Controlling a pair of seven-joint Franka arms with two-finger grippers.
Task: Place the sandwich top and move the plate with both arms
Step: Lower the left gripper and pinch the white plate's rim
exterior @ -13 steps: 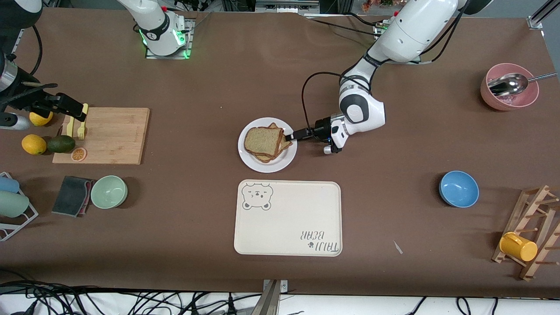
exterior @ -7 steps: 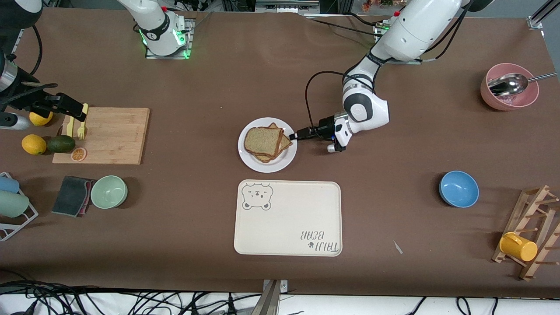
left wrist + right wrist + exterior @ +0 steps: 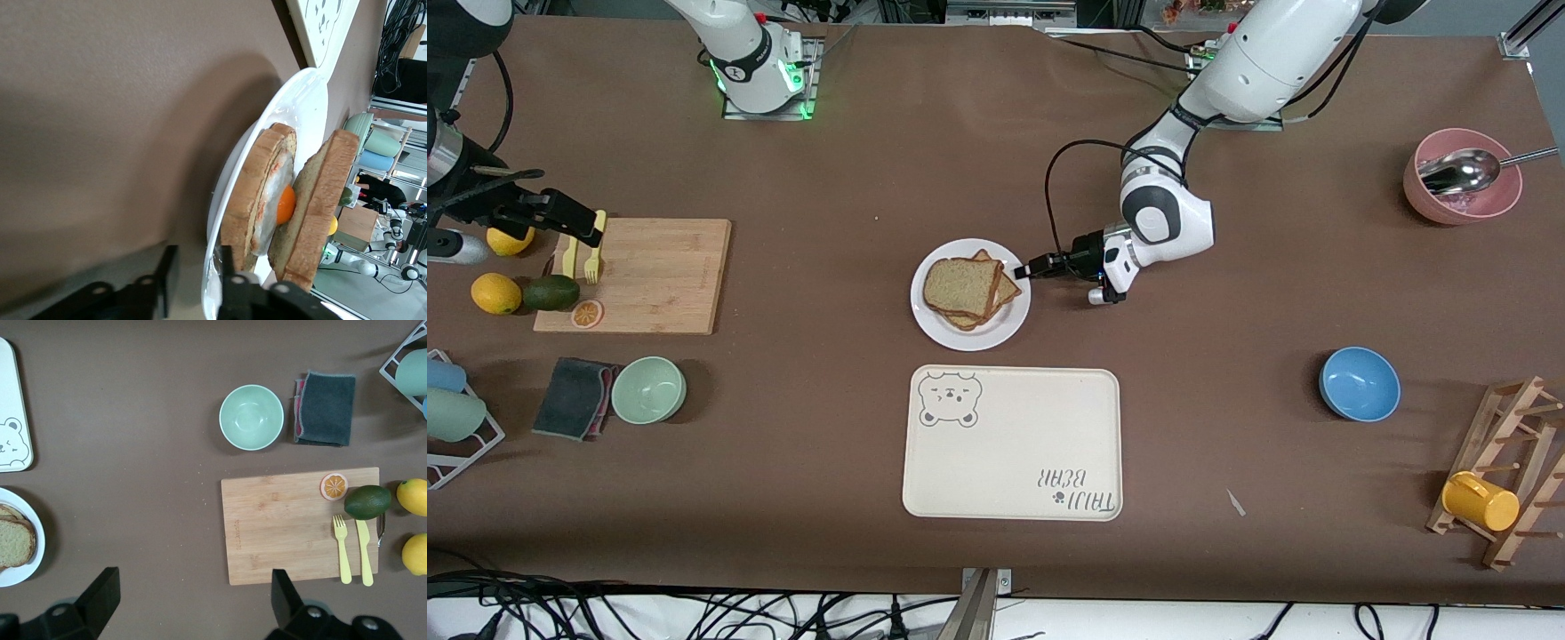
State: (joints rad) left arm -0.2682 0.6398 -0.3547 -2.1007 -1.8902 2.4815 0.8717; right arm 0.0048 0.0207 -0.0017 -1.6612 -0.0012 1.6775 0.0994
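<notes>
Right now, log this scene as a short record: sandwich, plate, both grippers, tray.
sandwich top: on the egg slice, stack on the plate
plate: table centre, farther from the front camera than the tray
left gripper: at the plate's rim toward the left arm's end, fingers astride the rim, not fully closed
right gripper: open, raised over the cutting board end, waiting
tray: bare
</notes>
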